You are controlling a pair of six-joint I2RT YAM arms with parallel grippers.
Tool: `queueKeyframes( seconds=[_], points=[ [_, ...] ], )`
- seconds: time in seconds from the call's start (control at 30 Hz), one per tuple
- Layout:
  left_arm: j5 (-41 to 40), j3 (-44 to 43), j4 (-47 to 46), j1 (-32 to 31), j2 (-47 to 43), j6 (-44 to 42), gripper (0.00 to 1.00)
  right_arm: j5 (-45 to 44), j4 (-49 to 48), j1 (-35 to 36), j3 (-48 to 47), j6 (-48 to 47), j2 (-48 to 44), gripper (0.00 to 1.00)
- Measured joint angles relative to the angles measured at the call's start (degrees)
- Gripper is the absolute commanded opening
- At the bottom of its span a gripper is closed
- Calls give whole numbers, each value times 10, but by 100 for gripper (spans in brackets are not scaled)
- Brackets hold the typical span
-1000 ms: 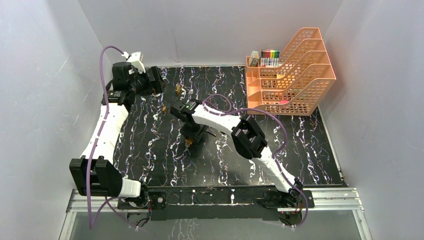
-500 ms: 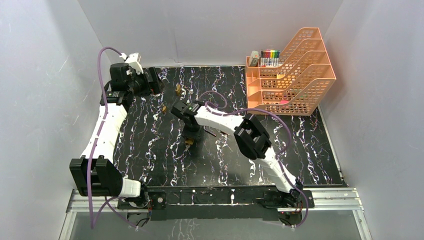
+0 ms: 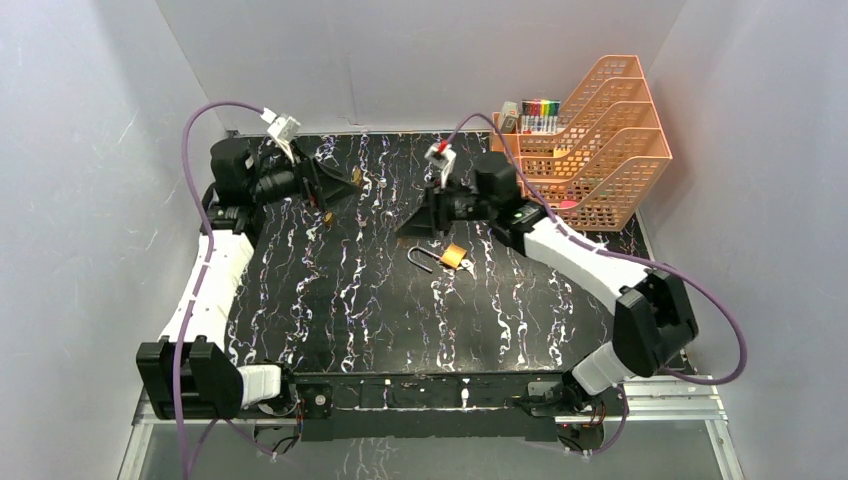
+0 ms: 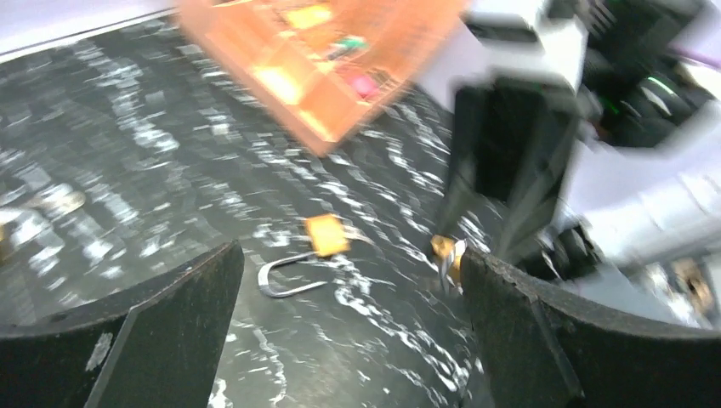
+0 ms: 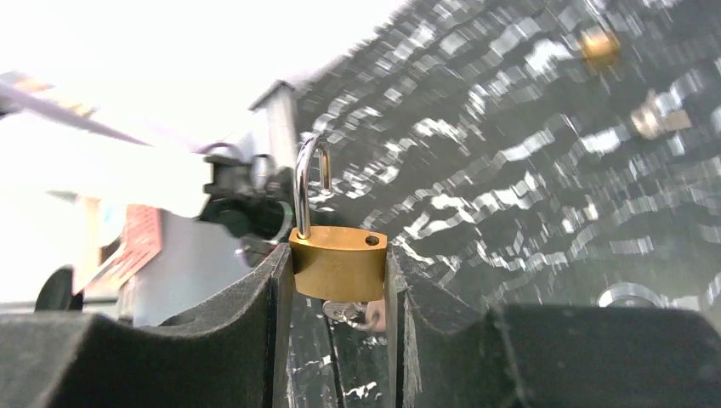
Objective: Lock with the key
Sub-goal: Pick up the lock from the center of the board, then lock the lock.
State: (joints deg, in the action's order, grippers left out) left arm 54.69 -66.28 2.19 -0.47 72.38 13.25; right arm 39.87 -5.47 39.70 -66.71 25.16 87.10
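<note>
My right gripper (image 3: 418, 228) is shut on a brass padlock (image 5: 338, 262), squeezing its body between both fingers. Its steel shackle (image 5: 304, 191) stands up with one leg out of the body, and a key (image 5: 353, 313) hangs below the body. This padlock shows blurred in the left wrist view (image 4: 444, 252). A second brass padlock (image 3: 452, 256) with an open shackle lies on the black marbled table (image 3: 330, 300), also in the left wrist view (image 4: 327, 235). My left gripper (image 3: 338, 186) is open and empty, held in the air at the back left and facing the right gripper (image 4: 510, 178).
An orange mesh desk organizer (image 3: 585, 150) with markers stands at the back right. Two small brass items (image 3: 355, 178) (image 3: 328, 215) lie on the table near the left gripper. White walls enclose the table on three sides.
The right arm has risen from the table's middle and now holds a padlock up. A second padlock now shows on the table. The left gripper has turned toward the right one.
</note>
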Motion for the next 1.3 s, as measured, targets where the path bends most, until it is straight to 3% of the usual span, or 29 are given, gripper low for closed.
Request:
queueKeyframes(
  seconds=[0.1, 0.2, 0.3, 0.43, 0.63, 0.83, 0.93, 0.97, 1.1, 1.23, 1.3],
  points=[
    [133, 81, -168, -9, -41, 87, 98, 142, -150, -33, 35, 49, -21, 0],
    [216, 105, -251, -25, -70, 137, 88, 254, -336, -30, 66, 168, -2, 0],
    [265, 91, -285, -45, -75, 156, 77, 330, -555, -22, 73, 338, 56, 0],
    [297, 51, -273, -78, -46, 152, 70, 376, -720, -22, 57, 535, 129, 0],
    [303, 5, -149, -110, 7, 78, 61, 404, -784, -22, 26, 652, 157, 0],
    [297, -18, -58, -120, 22, 19, 51, 412, -804, -22, -8, 645, 153, 0],
    [296, -20, -32, -126, 22, 2, 37, 413, -801, -22, -19, 630, 153, 0],
    [296, -20, -27, -128, 22, -1, 36, 413, -799, -22, -23, 624, 153, 0],
    [293, -21, -14, -139, 22, -11, 43, 414, -789, -22, -37, 612, 153, 0],
    [294, -21, -8, -147, 22, -16, 75, 413, -783, -22, -55, 606, 153, 0],
    [293, -22, -3, -148, 22, -19, 86, 414, -782, -23, -61, 604, 153, 0]
  ],
)
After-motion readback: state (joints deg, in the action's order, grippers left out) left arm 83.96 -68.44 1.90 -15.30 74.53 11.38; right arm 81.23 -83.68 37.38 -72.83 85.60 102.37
